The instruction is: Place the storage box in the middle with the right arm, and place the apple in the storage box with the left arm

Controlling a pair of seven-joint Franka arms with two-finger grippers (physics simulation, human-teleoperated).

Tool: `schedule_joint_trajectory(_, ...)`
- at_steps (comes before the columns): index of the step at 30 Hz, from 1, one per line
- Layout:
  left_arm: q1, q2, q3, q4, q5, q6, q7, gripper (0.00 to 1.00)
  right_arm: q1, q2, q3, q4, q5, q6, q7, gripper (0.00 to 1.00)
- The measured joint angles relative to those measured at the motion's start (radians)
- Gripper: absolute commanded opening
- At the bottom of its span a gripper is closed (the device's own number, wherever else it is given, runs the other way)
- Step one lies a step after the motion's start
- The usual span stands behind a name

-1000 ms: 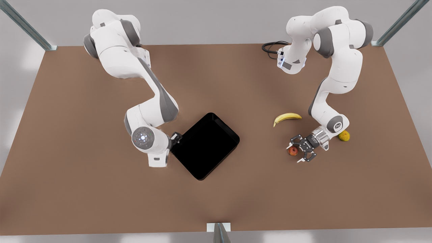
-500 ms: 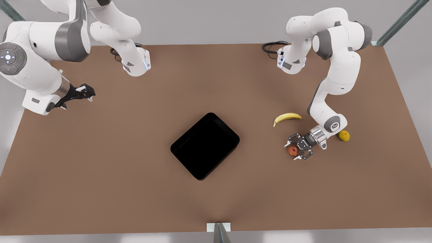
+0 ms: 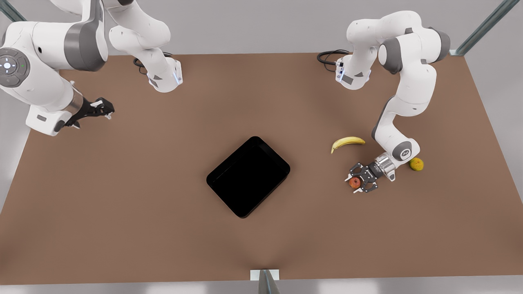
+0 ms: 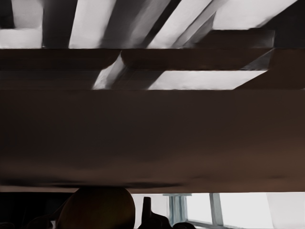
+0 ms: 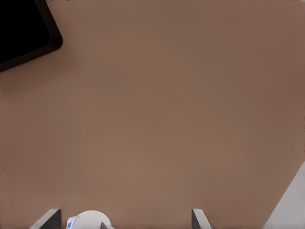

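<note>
Since half a second ago our left gripper (image 3: 354,181) edges closer, open around the apple (image 3: 354,182) | right gripper (image 3: 107,108) waits, open, empty | storage box (image 3: 248,176) central | we centre, then close gently.

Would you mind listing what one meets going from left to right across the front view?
Right gripper → storage box → banana → apple, between the left gripper's open fingers → yellow-green fruit.
</note>
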Motion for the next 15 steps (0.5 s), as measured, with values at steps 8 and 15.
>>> schedule_joint_trajectory(8,0.000,0.000,-0.002,0.000,-0.010,-0.005,-0.003,0.41,-0.001,0.001,0.002,-0.002,0.000,0.000,0.000,1.00)
schedule_joint_trajectory(15,0.000,-0.069,0.019,0.028,0.043,-0.018,-0.186,0.38,-0.002,0.003,0.003,-0.005,0.000,-0.001,0.000,1.00)
